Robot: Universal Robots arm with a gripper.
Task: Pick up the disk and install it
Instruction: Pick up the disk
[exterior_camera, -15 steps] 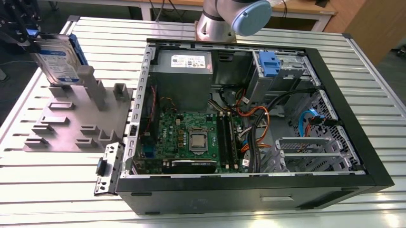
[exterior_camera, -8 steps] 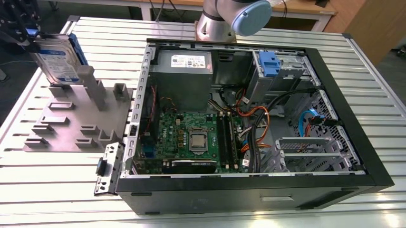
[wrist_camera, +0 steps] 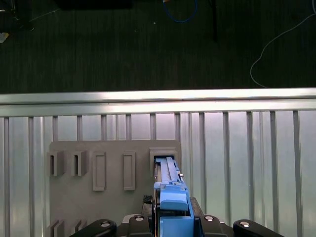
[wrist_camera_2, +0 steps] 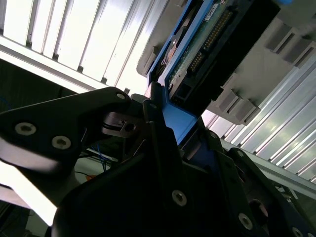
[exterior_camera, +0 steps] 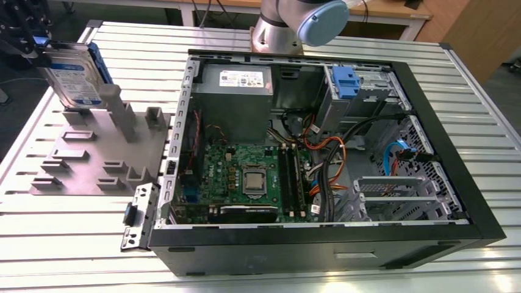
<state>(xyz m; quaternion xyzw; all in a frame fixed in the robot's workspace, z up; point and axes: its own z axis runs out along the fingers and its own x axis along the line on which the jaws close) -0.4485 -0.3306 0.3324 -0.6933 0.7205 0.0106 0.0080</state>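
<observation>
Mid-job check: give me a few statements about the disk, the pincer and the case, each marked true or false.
1. The disk stands upright over the grey fixture plate, with the pincer at its top end. True.
2. The disk sits inside the computer case. False: it is outside the case, on the exterior view's left.
3. The case is open on its upper side, with the motherboard exposed. True.
4. The fixture plate lies on the exterior view's right of the case. False: it lies on the exterior view's left of it.
5. The pincer is open and away from the disk. False: in both wrist views it is closed on the disk's blue rail.
</observation>
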